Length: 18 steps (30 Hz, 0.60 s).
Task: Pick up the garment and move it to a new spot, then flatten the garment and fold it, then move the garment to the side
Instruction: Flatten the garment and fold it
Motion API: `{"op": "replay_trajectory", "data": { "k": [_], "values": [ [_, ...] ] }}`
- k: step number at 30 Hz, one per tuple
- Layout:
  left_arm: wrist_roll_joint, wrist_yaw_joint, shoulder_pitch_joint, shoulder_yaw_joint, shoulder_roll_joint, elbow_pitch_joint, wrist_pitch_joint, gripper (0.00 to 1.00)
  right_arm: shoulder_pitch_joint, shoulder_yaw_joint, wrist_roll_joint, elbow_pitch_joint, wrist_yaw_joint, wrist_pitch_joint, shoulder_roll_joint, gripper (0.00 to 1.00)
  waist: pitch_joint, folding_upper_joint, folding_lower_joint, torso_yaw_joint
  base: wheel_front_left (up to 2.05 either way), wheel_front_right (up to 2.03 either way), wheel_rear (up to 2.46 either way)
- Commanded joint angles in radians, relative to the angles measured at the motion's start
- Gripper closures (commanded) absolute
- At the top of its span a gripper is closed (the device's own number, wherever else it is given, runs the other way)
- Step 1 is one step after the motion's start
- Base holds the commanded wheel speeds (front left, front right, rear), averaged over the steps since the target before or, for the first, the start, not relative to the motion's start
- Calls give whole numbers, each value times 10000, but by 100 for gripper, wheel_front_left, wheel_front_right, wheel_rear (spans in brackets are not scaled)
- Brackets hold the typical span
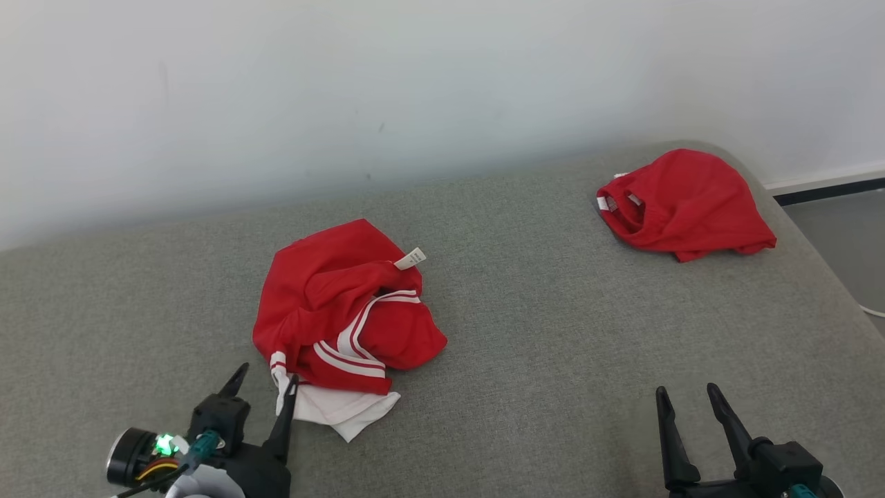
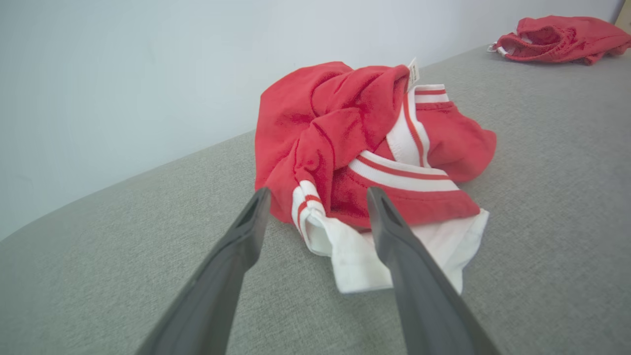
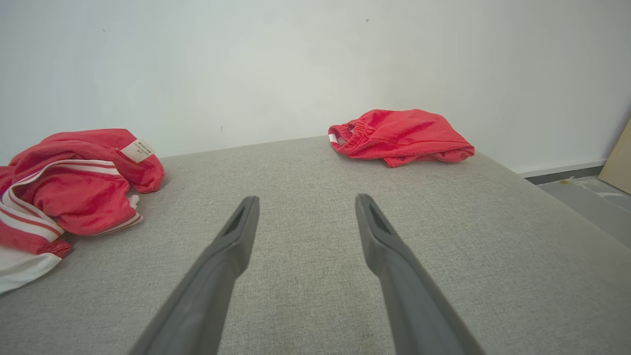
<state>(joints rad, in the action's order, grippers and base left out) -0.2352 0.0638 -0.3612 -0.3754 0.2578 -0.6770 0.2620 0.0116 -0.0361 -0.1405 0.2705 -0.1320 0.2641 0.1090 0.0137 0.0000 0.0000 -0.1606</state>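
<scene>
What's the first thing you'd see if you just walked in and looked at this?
The crumpled red garment with white stripes jumps out first, bunched up in the middle of the grey fabric surface. A second, plain red garment lies apart at the far right corner, near the pale wall. The left gripper stands open at the striped garment's white hem, and the right gripper is open over bare fabric.

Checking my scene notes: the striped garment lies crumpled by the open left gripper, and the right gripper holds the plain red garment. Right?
No. The right gripper holds nothing: it is open, and the plain red garment lies well beyond it, as the right wrist view shows. The striped garment does lie crumpled by the open left gripper.
</scene>
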Motion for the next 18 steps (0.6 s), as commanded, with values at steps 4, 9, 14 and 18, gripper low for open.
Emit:
{"op": "replay_trajectory", "data": {
  "k": [4, 9, 14, 18],
  "values": [
    [-455, -18, 264, 179, -130, -66, -225, 0, -2, 100, 6, 14, 25, -2, -52, 0, -32, 0, 0, -1, 0, 0, 0],
    [-737, 97, 285, 210, -313, -501, -324, 0, -98, 179, -9, 11, 25, -2, 52, 0, -165, 0, 0, -197, 0, 0, 0],
    [-941, 132, 0, 266, -468, -1011, -253, 100, -184, 169, -48, 5, 25, -2, 147, 0, -222, 0, 0, -354, 0, 0, 0],
    [-944, 212, -299, 249, -450, -1388, -157, 100, -105, 82, -16, 0, 25, -2, 183, 0, -171, 0, 0, -375, 0, 0, 0]
  ]
}}
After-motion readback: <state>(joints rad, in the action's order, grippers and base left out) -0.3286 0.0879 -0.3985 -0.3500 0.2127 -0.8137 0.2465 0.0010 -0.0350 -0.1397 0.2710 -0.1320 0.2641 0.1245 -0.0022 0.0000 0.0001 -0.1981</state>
